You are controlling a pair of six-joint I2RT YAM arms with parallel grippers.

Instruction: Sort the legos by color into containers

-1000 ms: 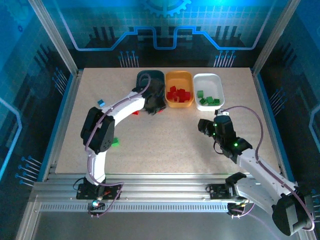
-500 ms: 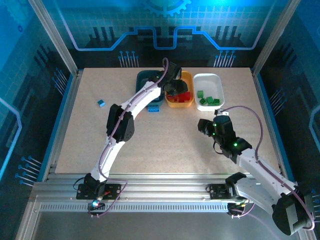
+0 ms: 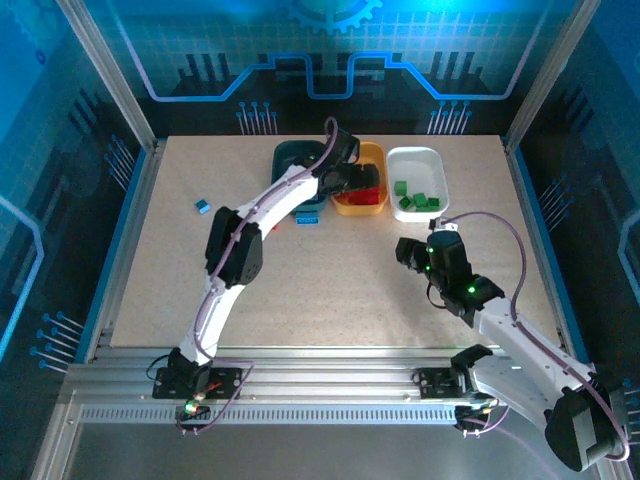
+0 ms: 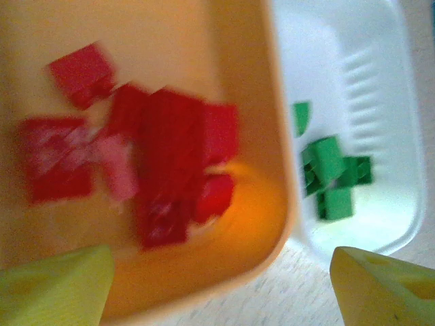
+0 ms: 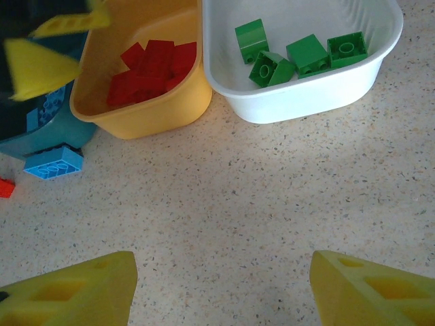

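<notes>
Legos (image 3: 203,207) on speckled beige table (image 3: 330,290), blue-lit enclosure (image 3: 330,60)

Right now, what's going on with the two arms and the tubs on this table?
The arms are sorting small bricks by color. The left gripper hangs open over the yellow-orange tub, above the red bricks in it, holding nothing. The right gripper is open too, over bare table in front of the tubs. The white tub holds green bricks. A blue brick lies beside the teal tub, another blue one sits farther left, and a loose red brick waits nearby.
</notes>
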